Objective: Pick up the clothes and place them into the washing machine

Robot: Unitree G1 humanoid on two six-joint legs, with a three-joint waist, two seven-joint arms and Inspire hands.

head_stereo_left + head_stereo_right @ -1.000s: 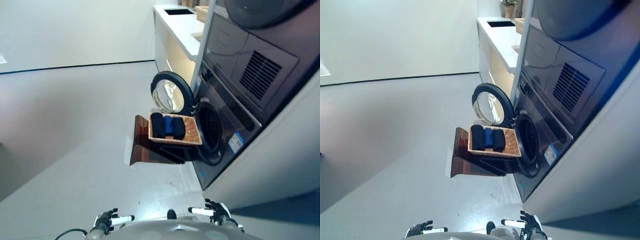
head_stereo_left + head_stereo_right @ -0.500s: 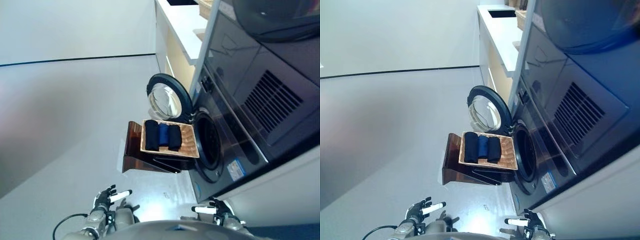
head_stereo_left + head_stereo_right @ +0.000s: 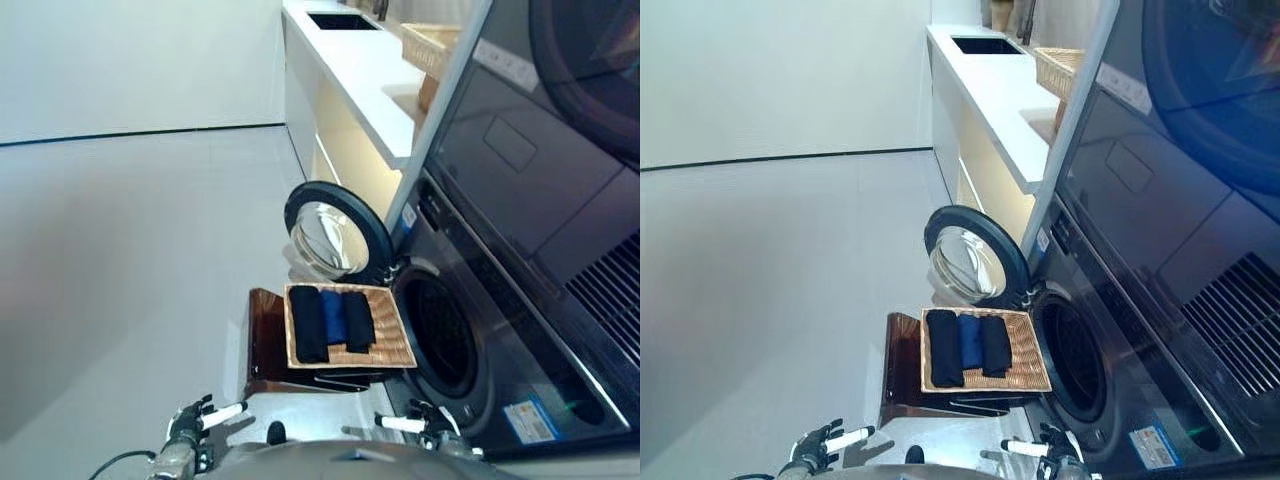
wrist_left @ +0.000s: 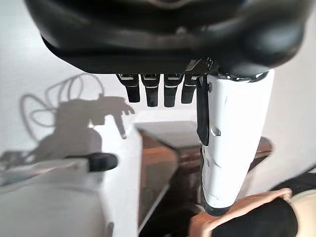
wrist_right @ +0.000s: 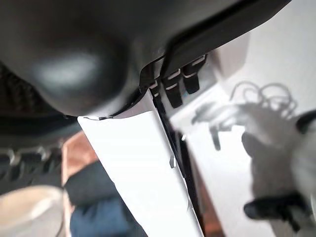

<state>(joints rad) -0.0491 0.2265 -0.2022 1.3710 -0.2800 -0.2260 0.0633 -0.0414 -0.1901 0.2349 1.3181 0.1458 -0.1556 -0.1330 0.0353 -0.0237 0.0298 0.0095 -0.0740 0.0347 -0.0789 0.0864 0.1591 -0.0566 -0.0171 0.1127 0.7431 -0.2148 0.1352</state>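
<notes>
A wicker basket (image 3: 392,352) rests on a brown wooden stool (image 3: 268,340) in front of the washing machine (image 3: 470,330). Three rolled clothes lie in it: a black roll (image 3: 307,323), a blue one (image 3: 333,317) and another black one (image 3: 358,320). The machine's round door (image 3: 335,225) stands swung open beside the dark drum opening (image 3: 440,335). My left hand (image 3: 190,425) and right hand (image 3: 425,424) hang well above the floor, short of the stool, both open and holding nothing. In the left wrist view the fingers (image 4: 157,90) point straight, with the stool (image 4: 163,163) beyond them.
A white counter (image 3: 365,70) with a sink cutout (image 3: 342,20) and a wicker tray (image 3: 432,45) runs along the wall beyond the machine. A second appliance (image 3: 570,110) is stacked above the washer. Pale grey floor (image 3: 130,250) spreads to the left.
The whole picture has shifted, so the camera has moved; the basket and machine now sit lower and look larger. Both hands stay open.
</notes>
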